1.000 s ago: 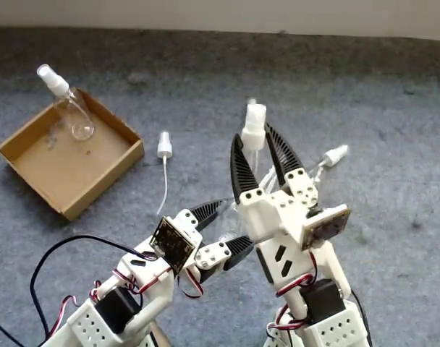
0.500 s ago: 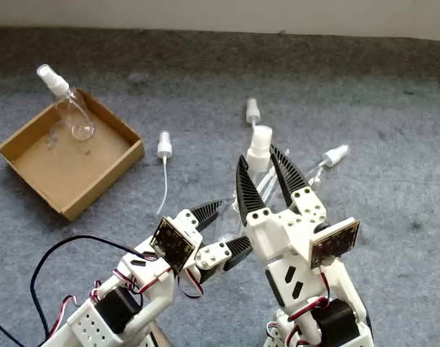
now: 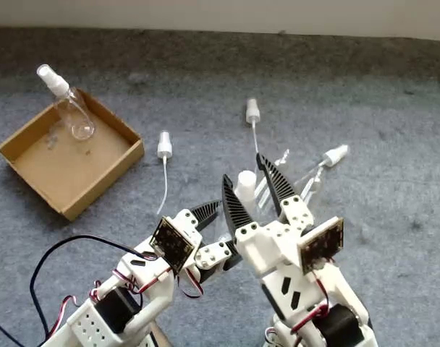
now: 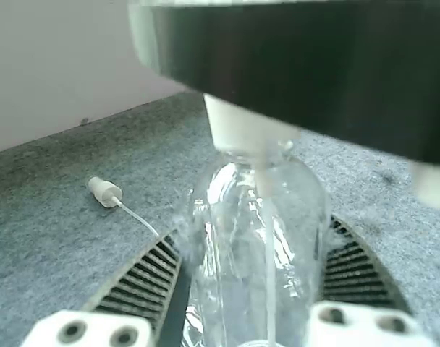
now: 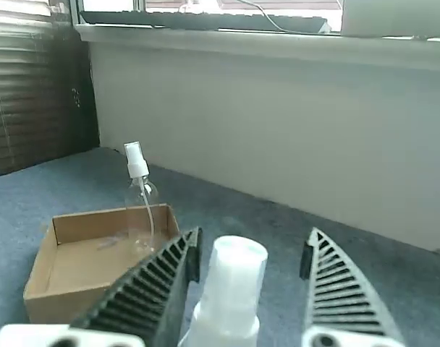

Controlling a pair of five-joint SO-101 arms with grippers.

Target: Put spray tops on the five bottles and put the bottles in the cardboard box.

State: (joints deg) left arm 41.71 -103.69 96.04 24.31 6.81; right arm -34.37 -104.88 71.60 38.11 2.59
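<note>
over the last second the right gripper (image 3: 245, 173) has come down from the middle of the high view toward lower centre, bringing the white plastic spray top (image 5: 231, 282) with it. a second ago that top hung well above the other arm. now it sits on the neck of the clear plastic bottle (image 4: 252, 238), and the left wrist view shows its thin dip tube running down inside. the left gripper (image 3: 221, 230) has not shifted. it is clenched on the bottle's body, with a ribbed black finger (image 4: 144, 282) against each side, holding it upright at lower centre of the high view. the right gripper straddles the top, but i cannot tell whether it grips the top or has let go.

the insertion looks done, so the step in hand is probably seating or twisting the top tight. if it only rests there, it could tip off when the bottle is carried.

nothing else has moved. the shallow brown cardboard box (image 3: 104, 181) at upper left holds one capped bottle (image 3: 74, 116) leaning on its far wall. a loose white spray top (image 3: 164, 146) lies on the grey carpet (image 3: 394, 108) just right of the box, and a second loose top (image 3: 252, 110) lies at upper centre. a third loose top lies right of the right gripper. most of the task looks to remain.
</note>
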